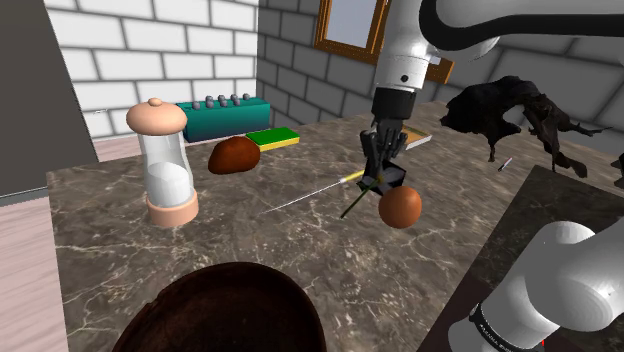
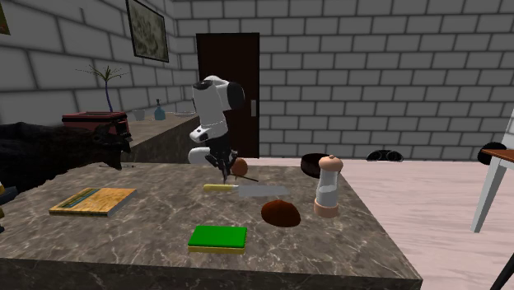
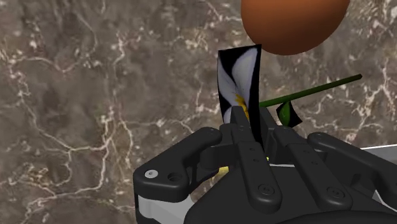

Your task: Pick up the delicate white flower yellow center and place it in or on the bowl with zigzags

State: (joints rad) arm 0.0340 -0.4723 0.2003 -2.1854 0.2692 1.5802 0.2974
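Fingers of the gripper clamp the white flower. The dark bowl lies at the shoulder view's seven o'clock.

arm: white rounded links (dark joints) | end effector: all black

Brown marble tabletop, veined in white. The flower has white petals, a yellow centre, black backing and a green stem. The gripper is all black. Orange-brown ball mid-frame in the shoulder view, teal box upper left, and a sponge that is green over yellow
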